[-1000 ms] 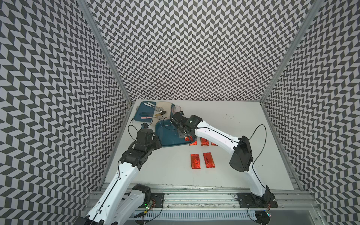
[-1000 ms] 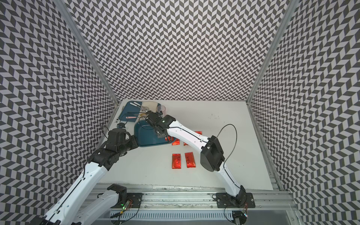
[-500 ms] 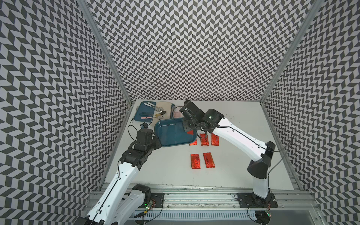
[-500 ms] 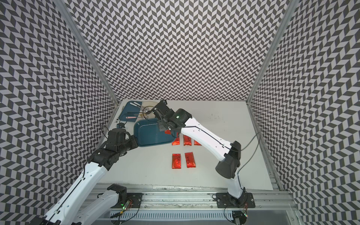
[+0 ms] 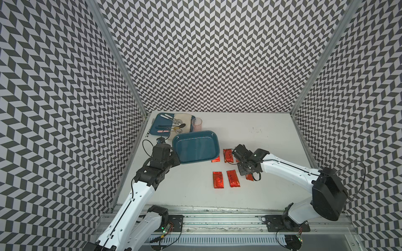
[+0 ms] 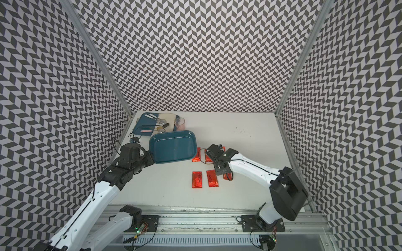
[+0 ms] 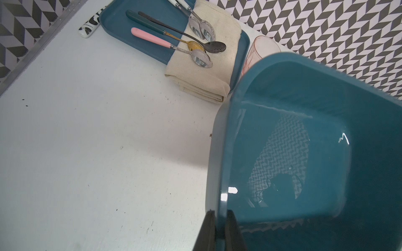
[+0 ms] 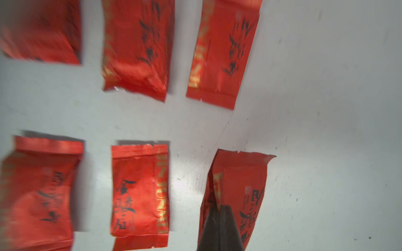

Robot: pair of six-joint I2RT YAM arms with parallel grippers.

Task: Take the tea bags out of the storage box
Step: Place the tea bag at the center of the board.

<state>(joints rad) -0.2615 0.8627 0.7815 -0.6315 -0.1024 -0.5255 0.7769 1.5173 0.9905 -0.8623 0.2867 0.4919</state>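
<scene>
tea bags (image 8: 139, 191) lie out on the white table (image 5: 261, 134), to the right of the storage box (image 5: 195, 146), red foil with dark print. the right wrist view shows six of them in two rows of three, set apart from one another. the right gripper (image 8: 220, 215) is closed on one tea bag (image 8: 239, 173) at the right end of the row nearer the robot, its dark fingers pinching the bag's lower half. the foil is creased lengthwise there. whether this bag rests on the table or hangs just above it cannot be told. in both top views the right arm's wrist covers most of the pinched bag (image 5: 249, 176) and part of the far row. the left gripper (image 7: 220, 215) is clamped on the rim of the storage box (image 7: 304, 152) at its near left corner, one finger inside the wall and one outside. it holds the box off the table with the open side up. the left wrist view shows a soft shadow on the table beneath the box, and the glossy floor of the box mirrors the zigzag wall. in both top views the box's near right corner overlaps one bag (image 5: 215, 159) of the far row. behind the box, in the back left corner of the table, sits a flat blue tray (image 5: 156, 128) with spoons (image 7: 195, 43) laid across a folded beige cloth (image 7: 202, 80). a pink glass (image 5: 196, 123) stands just beside the tray's right edge.
</scene>
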